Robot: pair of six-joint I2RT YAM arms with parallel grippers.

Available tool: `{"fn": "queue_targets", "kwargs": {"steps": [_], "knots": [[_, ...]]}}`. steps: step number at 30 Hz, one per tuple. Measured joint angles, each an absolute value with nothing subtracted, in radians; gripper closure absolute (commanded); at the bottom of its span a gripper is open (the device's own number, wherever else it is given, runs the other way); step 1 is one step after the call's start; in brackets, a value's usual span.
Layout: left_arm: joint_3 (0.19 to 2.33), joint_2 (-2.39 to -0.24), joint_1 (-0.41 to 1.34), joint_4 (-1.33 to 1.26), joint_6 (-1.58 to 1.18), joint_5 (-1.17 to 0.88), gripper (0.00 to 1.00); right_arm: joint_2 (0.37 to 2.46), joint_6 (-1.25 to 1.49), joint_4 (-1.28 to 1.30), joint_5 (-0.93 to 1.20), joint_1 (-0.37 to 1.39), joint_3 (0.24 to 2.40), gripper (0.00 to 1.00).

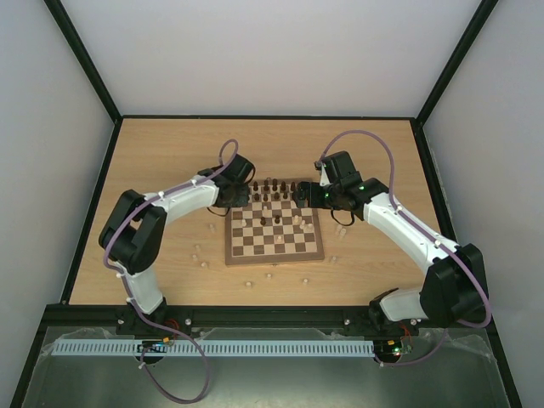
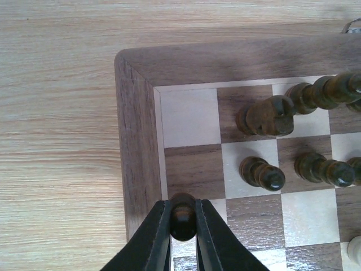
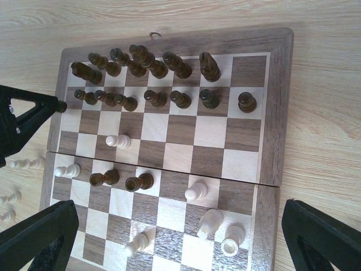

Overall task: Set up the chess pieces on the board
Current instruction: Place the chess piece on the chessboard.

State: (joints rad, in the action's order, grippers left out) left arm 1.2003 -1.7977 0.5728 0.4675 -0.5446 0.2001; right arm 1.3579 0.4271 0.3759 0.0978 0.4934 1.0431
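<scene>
Between the shut jaws of the left gripper (image 2: 183,228) a dark pawn (image 2: 182,209) is pinched, right at the inner edge of the frame of the board (image 2: 137,141). Ahead of those jaws and off to their right, other dark pieces (image 2: 265,116) stand on the squares in two rows. Under the right gripper (image 3: 177,226), whose jaws gape fully and hold nothing, lies one half of the board with a few cream pieces (image 3: 196,191) and two dark ones scattered between the fingers, while the dark rows stand beyond the fingertips.

Glossy dark wooden chess pieces (image 3: 210,66), smooth wood-grain board (image 3: 277,113).
</scene>
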Motion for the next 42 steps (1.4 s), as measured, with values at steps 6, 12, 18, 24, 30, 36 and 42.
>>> {"fn": "queue_targets", "kwargs": {"steps": [6, 12, 18, 24, 30, 36, 42], "knots": [[1.230, -1.821, 0.573, 0.460, -0.540, 0.198, 0.88, 1.361, 0.427, 0.376, 0.098, 0.495, 1.043, 0.00], [1.245, -1.844, 0.573, 0.455, -0.534, 0.195, 0.88, 1.361, 0.427, 0.376, 0.099, 0.497, 1.043, 0.00], [1.248, -1.855, 0.573, 0.455, -0.530, 0.195, 0.88, 1.361, 0.427, 0.376, 0.104, 0.497, 1.043, 0.00], [1.257, -1.868, 0.573, 0.453, -0.525, 0.194, 0.86, 1.361, 0.427, 0.376, 0.105, 0.498, 1.043, 0.00], [1.258, -1.869, 0.573, 0.454, -0.523, 0.194, 0.81, 1.362, 0.427, 0.376, 0.105, 0.498, 1.043, 0.00], [1.258, -1.871, 0.573, 0.454, -0.522, 0.195, 0.76, 1.368, 0.427, 0.375, 0.105, 0.498, 1.043, 0.00], [1.258, -1.869, 0.573, 0.455, -0.521, 0.195, 0.64, 1.370, 0.427, 0.375, 0.106, 0.499, 1.042, 0.00]]}}
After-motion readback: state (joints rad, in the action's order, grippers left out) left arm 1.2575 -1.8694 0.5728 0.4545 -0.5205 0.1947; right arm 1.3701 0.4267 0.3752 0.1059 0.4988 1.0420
